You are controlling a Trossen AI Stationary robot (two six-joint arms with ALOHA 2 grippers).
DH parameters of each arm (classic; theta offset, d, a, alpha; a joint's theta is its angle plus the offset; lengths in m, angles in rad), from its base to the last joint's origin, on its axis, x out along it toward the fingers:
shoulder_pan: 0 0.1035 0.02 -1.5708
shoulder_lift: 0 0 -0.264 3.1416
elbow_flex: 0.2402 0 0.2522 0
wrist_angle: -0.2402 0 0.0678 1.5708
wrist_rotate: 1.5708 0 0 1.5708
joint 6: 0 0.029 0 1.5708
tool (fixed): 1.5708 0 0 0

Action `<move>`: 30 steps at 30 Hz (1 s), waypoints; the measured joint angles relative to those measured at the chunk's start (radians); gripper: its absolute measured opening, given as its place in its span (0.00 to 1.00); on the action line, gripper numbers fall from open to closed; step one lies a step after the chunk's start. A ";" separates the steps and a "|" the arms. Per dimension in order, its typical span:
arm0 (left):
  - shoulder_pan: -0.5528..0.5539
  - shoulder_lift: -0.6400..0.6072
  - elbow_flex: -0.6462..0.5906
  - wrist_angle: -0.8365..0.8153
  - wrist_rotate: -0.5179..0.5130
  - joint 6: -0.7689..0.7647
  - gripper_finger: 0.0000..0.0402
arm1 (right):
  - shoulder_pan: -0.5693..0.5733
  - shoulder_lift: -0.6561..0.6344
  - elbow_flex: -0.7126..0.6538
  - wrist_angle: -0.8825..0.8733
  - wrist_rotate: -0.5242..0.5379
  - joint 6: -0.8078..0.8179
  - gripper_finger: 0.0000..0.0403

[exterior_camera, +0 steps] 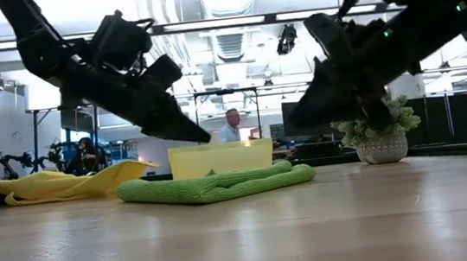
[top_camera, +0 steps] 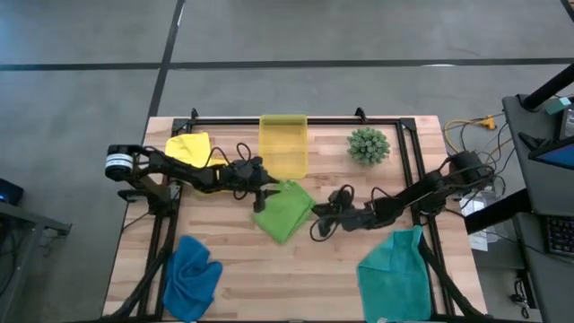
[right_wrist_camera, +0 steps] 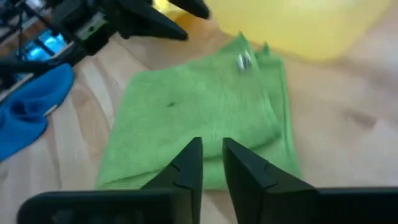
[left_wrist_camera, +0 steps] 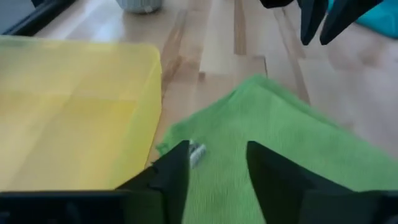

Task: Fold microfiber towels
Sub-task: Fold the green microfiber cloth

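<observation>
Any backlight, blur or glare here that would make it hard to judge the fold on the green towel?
Low view: bright ceiling lights behind turn both arms into silhouettes, yet the lime green towel reads clearly as folded layers. Left wrist view: the yellow bin and the towel are soft, close-up blur. Right wrist view: mild blur, but the towel's edges are readable. High view: even light, no glare.

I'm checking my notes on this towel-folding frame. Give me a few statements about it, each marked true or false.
1. The green towel lies folded on the table. True.
2. The left claw is shut on the green towel. False: it is open above the towel's edge.
3. The yellow towel sits inside the bin. False: it lies on the table beside it.
4. The blue towel lies crumpled, unfolded. True.
5. The right claw holds the teal towel. False: it hovers at the green towel, holding nothing.
</observation>
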 joint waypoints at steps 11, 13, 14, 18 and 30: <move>-0.015 -0.073 0.026 -0.242 0.007 -0.215 0.47 | -0.152 -0.002 0.150 -0.300 -0.123 -0.155 0.15; -0.024 -0.077 0.025 -0.282 0.045 -0.235 0.47 | -0.178 0.001 0.180 -0.353 -0.133 -0.152 0.13; -0.029 -0.077 0.025 -0.291 0.059 -0.236 0.47 | -0.188 0.001 0.186 -0.375 -0.140 -0.152 0.12; -0.052 -0.077 0.023 -0.298 0.073 -0.238 0.47 | -0.226 0.001 0.184 -0.361 -0.292 -0.202 0.14; -0.060 -0.078 0.023 -0.287 0.073 -0.314 0.47 | -0.293 0.010 0.172 -0.377 -0.429 -0.295 0.29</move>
